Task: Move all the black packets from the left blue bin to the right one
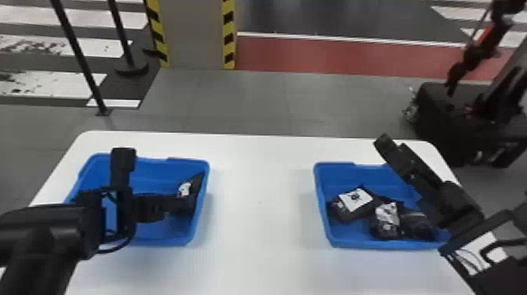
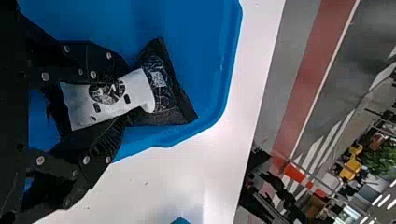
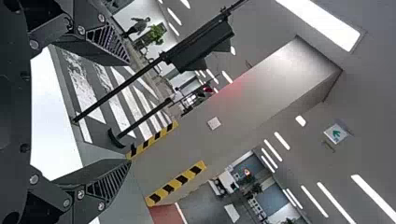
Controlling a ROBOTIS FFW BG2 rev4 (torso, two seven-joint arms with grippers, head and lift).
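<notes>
Overhead sign (image 3: pixel 335 133) shows in right wrist view, black packet (image 2: pixel 116 95) in left

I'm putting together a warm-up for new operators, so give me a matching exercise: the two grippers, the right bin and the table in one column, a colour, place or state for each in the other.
Things
1. Left gripper
2. Right gripper
3. Right blue bin
4. Table

Descriptions
A. Fingers apart, nothing between them
B. White
C. At the left blue bin, a black packet between its fingers
D. Has several black packets inside

Right pairs: 1-C, 2-A, 3-D, 4-B
</notes>
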